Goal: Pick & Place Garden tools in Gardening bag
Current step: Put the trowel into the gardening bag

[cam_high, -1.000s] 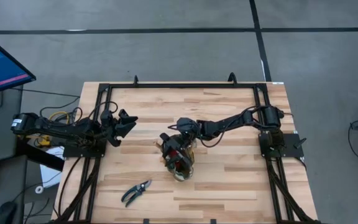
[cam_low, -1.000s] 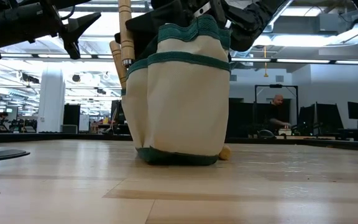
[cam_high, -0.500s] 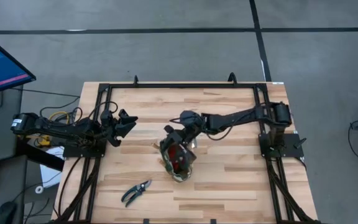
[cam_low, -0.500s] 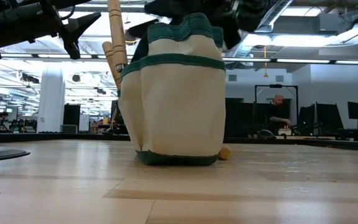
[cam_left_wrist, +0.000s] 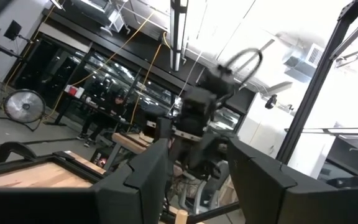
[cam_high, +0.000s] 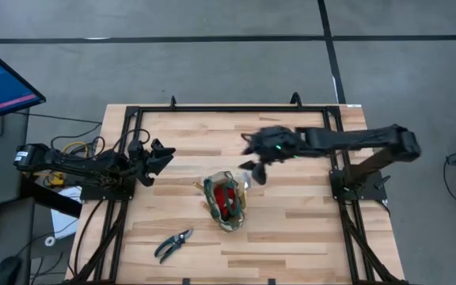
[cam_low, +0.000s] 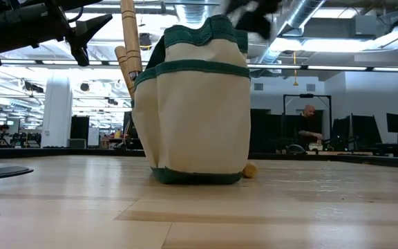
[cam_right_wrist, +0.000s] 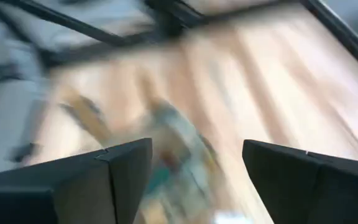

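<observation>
The gardening bag (cam_high: 226, 203) stands upright near the middle of the worktop (cam_high: 291, 229), a red item (cam_high: 227, 198) showing in its mouth and wooden handles (cam_low: 128, 43) poking up at one side. The right claw (cam_high: 254, 161) hangs above the worktop just beyond the bag, apart from it, fingers spread and empty. The pruning shears (cam_high: 173, 244) lie nearer the worktop's front edge than the bag. The left claw (cam_high: 160, 158) waits spread, well apart from the bag.

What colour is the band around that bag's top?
Teal-green, on the cream gardening bag; the low view shows it best.
</observation>
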You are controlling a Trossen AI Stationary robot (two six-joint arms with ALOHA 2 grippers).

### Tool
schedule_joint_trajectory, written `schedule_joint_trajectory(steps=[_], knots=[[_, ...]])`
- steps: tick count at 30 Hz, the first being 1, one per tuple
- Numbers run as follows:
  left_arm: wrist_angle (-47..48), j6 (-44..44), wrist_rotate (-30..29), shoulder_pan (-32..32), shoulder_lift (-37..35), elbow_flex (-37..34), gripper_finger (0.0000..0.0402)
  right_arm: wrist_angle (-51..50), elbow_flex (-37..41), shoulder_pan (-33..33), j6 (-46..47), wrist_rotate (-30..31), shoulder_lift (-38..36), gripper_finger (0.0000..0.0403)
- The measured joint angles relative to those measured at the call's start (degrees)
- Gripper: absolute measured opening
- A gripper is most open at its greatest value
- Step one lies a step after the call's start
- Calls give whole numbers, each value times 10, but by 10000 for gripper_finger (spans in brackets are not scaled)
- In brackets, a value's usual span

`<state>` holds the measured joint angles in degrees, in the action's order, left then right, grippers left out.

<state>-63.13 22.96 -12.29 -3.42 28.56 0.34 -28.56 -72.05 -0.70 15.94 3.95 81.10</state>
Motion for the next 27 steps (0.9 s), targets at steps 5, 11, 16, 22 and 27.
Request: schedule_joint_trajectory(steps=[5,11,16,22,27], knots=[[-3,0,-13,0,0,0,166,-158,43,-52,185,184,-69,244],[-4,0,-37,0,0,0,166,-112,198,-97,411,204,-121,244],[-4,0,-58,0,0,0,166,-4,290,-114,526,199,-84,244],[-4,0,-73,0,0,0,166,100,300,-121,587,176,23,244],[-4,0,-79,0,0,0,166,223,299,-121,596,139,103,244]])
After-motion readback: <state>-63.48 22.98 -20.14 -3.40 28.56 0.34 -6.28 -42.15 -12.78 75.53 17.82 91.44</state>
